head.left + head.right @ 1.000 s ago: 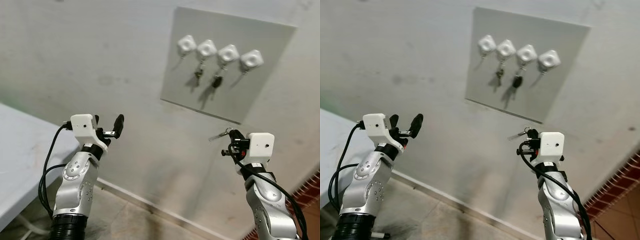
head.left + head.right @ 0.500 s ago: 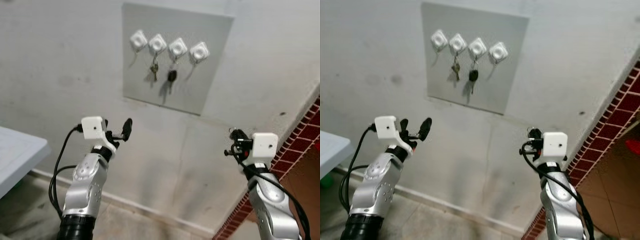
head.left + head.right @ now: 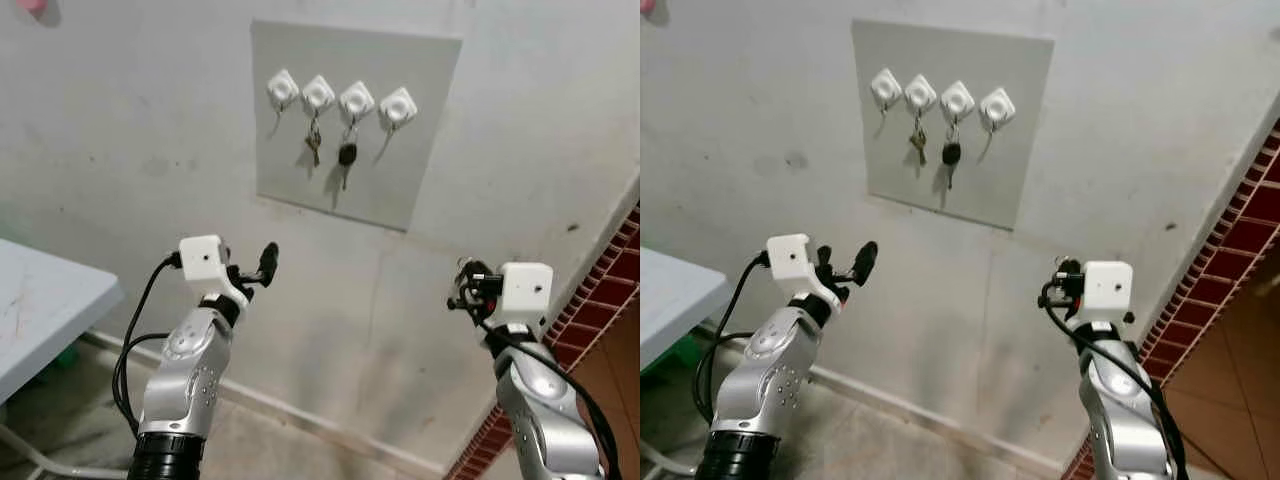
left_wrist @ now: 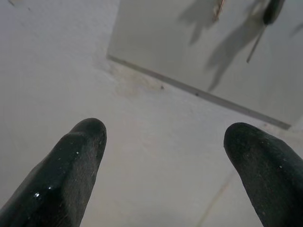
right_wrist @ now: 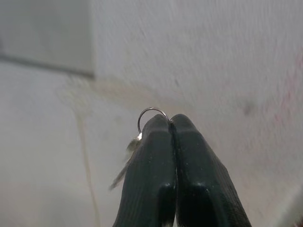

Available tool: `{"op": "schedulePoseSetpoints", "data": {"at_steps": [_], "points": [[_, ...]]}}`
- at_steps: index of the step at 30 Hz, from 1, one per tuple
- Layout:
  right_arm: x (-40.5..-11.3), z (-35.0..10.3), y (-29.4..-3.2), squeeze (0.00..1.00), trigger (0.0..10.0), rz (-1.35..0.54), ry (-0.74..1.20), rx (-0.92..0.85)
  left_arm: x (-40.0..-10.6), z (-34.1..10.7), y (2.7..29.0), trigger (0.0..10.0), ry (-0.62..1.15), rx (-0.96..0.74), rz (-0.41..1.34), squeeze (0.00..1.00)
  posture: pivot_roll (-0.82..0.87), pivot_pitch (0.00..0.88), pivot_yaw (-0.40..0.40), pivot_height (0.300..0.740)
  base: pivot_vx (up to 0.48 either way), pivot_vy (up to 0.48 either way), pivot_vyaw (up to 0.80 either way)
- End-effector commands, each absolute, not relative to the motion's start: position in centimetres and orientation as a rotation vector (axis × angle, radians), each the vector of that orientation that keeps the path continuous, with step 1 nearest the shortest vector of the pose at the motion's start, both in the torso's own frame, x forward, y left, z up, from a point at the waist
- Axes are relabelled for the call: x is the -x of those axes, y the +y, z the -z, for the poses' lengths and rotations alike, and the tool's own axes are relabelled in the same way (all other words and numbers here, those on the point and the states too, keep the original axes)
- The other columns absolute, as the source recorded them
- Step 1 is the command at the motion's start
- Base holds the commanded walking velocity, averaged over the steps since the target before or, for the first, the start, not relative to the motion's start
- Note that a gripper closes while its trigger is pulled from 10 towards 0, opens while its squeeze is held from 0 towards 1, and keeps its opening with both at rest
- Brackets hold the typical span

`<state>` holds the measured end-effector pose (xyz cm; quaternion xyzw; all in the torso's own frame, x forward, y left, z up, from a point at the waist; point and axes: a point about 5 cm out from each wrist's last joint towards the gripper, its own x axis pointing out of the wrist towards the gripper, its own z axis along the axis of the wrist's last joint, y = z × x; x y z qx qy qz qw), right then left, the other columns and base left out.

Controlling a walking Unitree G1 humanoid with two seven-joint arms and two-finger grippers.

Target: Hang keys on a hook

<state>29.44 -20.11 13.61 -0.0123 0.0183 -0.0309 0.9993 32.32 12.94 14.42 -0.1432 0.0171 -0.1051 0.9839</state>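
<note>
Pinching the keys (image 5: 130, 150) by their ring, my right gripper (image 5: 169, 124) has its fingers (image 5: 194, 161) pressed together, the ring arching just above the tips and a key blade hanging beside them. I hold this hand raised at the right, near the wall and well below the grey panel (image 3: 420, 150). On that panel, four white hooks (image 3: 340, 98) sit in a row; the two middle ones each carry a key (image 3: 345, 155), the outer two are bare. My left gripper (image 4: 163, 137) is lifted at the left, fingers (image 4: 78, 156) spread wide and pointing toward the panel's lower edge. A white bench (image 3: 40, 310) stands at far left, and red brick (image 3: 600, 290) edges the right.
</note>
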Motion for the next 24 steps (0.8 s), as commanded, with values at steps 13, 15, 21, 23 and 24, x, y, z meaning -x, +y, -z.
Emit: {"op": "schedulePoseSetpoints", "data": {"at_steps": [13, 15, 21, 23, 24], "points": [[-29.7, -15.3, -20.1, 0.00, 10.0, 0.023, -0.014, 0.011, -32.7, -15.8, 13.0, 10.0, 0.047, 0.377, 0.235, 0.00, -0.02, 0.014, -0.049, 0.740, 0.000, 0.106, 0.00], [-29.7, -15.3, -20.0, 0.00, 10.0, 0.019, -0.016, 0.010, -32.7, -15.9, 13.2, 10.0, 0.028, 0.367, 0.228, 0.00, -0.02, 0.014, -0.049, 0.740, 0.000, 0.458, 0.00], [-29.7, -15.2, -19.9, 0.00, 10.0, 0.015, -0.021, 0.019, -32.7, -16.0, 13.2, 10.0, 0.033, 0.339, 0.218, 0.00, -0.02, 0.006, -0.052, 0.740, 0.000, 0.153, 0.00], [-29.7, -15.2, -19.9, 0.00, 10.0, 0.020, -0.018, 0.018, -32.8, -16.0, 13.3, 10.0, 0.033, 0.342, 0.208, 0.00, -0.02, 0.006, -0.052, 0.740, 0.000, 0.000, 0.00], [-29.7, -15.2, -19.9, 0.00, 10.0, 0.019, -0.018, 0.019, -32.8, -15.9, 13.4, 10.0, 0.033, 0.343, 0.207, 0.00, -0.02, 0.002, -0.053, 0.740, 0.000, 0.000, 0.00]]}}
